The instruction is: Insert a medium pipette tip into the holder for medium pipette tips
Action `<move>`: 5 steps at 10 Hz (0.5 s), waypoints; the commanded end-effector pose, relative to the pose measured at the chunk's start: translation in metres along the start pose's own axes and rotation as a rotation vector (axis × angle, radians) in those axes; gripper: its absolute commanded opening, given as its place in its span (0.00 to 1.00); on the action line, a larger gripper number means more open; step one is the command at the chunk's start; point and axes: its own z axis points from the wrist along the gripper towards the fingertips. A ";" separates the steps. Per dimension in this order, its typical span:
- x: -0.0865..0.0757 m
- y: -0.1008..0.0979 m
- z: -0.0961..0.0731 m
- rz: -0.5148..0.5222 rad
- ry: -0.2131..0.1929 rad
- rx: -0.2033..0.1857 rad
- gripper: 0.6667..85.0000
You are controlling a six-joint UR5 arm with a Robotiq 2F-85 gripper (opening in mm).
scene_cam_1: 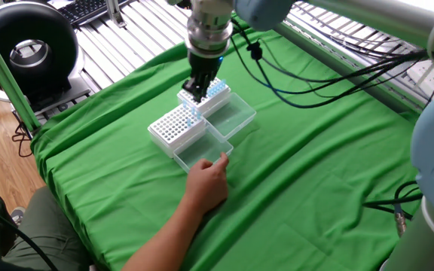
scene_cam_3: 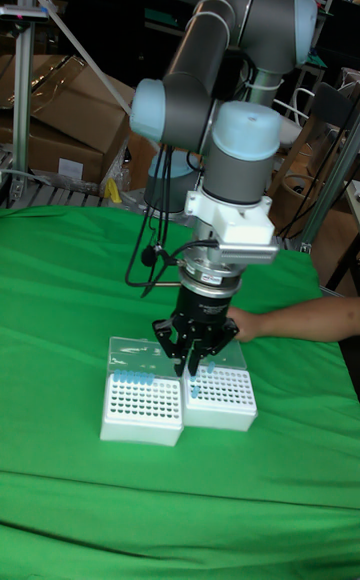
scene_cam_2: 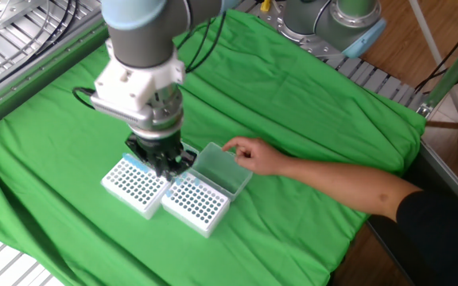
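Observation:
Two look-alike white racks with open clear lids lie side by side on the green cloth. One rack [scene_cam_2: 136, 187] [scene_cam_1: 202, 95] [scene_cam_3: 140, 408] is farther from the person's hand, and the other rack [scene_cam_2: 196, 204] [scene_cam_1: 177, 126] [scene_cam_3: 220, 398] is nearer to it. I cannot tell which one is the holder for medium pipette tips. The farther rack carries a row of blue tips at the lid side, the nearer one only a few scattered ones. My gripper [scene_cam_2: 164, 168] [scene_cam_1: 197, 92] [scene_cam_3: 190, 372] hangs low over the seam between them. It is shut on a thin bluish pipette tip [scene_cam_3: 192, 392] that points down.
A person's hand [scene_cam_2: 249, 155] [scene_cam_1: 209, 179] rests on the clear lid [scene_cam_2: 217, 168] of the nearer rack, with the forearm reaching in from the table edge. Black cables trail from my arm. Metal rollers and a second robot base border the cloth.

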 end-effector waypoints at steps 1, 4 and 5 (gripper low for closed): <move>-0.014 0.019 0.003 0.046 -0.002 -0.009 0.28; -0.022 0.018 0.010 0.037 -0.014 0.001 0.28; -0.023 0.016 0.011 0.033 -0.015 0.010 0.28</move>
